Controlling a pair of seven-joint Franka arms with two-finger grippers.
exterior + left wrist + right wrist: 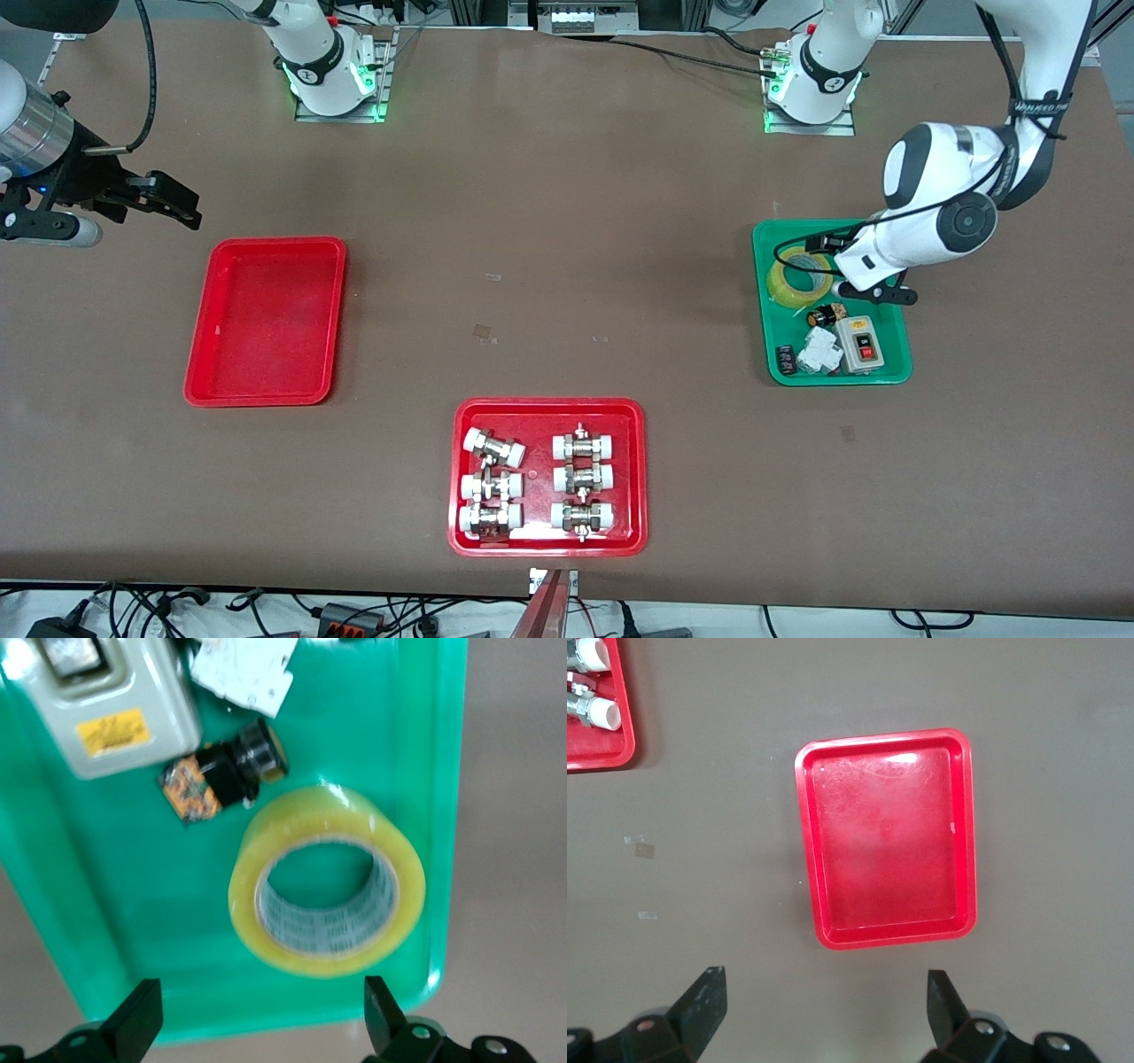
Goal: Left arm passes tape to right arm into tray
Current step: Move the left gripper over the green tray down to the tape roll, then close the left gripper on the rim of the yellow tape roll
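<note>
Left tool (257, 1028) – wide open, empty, over tape (800, 277) in green tray (895, 377) | right tool (824, 1019) – open, waiting near red tray (266, 394) | you risk pinching the green rim with the roll.

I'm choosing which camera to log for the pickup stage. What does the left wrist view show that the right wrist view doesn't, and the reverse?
Only the left wrist view shows the tape lying flat in the green tray, beside a grey switch box and a small black part, with the left gripper open above it. Only the right wrist view shows the tray, red with nothing in it, and a corner of the red tray of fittings, with the right gripper open. Both show the brown table.
</note>
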